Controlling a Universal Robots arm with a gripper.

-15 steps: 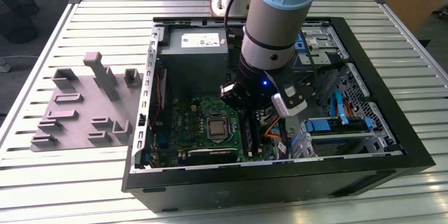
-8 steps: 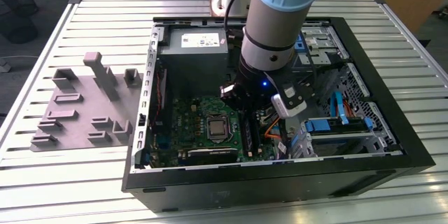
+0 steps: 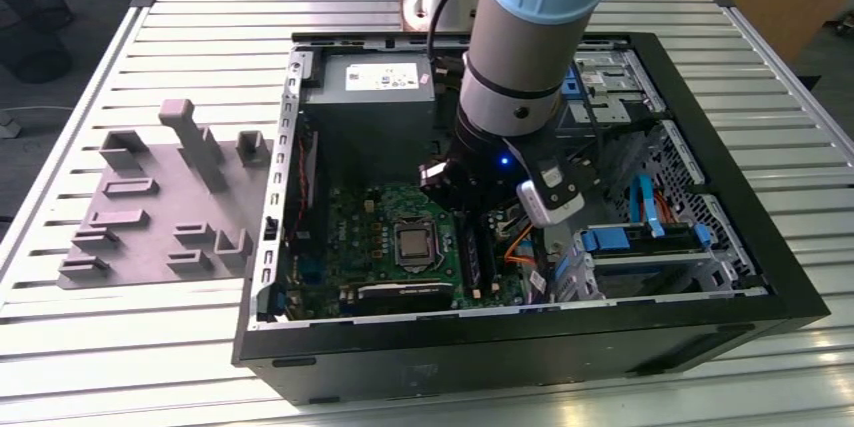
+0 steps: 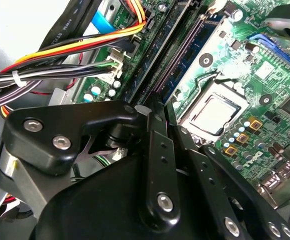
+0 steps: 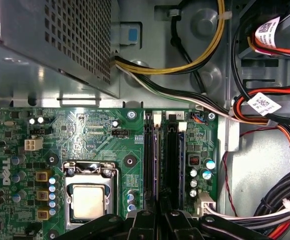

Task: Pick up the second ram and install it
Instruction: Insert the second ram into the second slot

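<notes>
One pincer (image 5: 157, 212) over the motherboard slots (image 5: 162, 160), tips cut off, grip state perhaps unreadable.

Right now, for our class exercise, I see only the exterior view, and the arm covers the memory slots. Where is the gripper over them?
Observer: In the first wrist view the gripper sits over the middle part of the long black slots.
Operator: What stands close by, on the side away from the processor?
Observer: A white plug and some small round capacitors stand right beside the slots there.
Operator: Do any cables lie across the slots?
Observer: No. In the second wrist view the cable bundle runs beside the slots, not over them.
</notes>
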